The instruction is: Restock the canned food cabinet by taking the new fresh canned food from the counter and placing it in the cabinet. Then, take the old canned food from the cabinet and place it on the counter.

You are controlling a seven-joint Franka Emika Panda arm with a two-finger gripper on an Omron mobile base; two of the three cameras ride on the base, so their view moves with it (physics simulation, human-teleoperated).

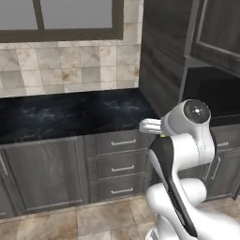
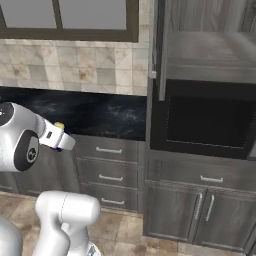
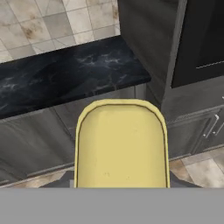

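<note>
- The counter (image 1: pixel 70 115) runs under the window (image 1: pixel 61 18), its right end meeting the tall cabinet (image 1: pixel 161 61)
- Drawers (image 1: pixel 123 166) sit below the counter's right end
- The can (image 3: pixel 121 146) hangs before the counter's front edge

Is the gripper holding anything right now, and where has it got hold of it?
Yes: the yellow-lidded can sits in the gripper, lid facing the hand camera. Presumably gripped by its sides, but the contact points are hidden.

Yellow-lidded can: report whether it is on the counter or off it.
Off. Hand view shows the yellow-lidded can held at the jaws, out in front of the counter edge.
</note>
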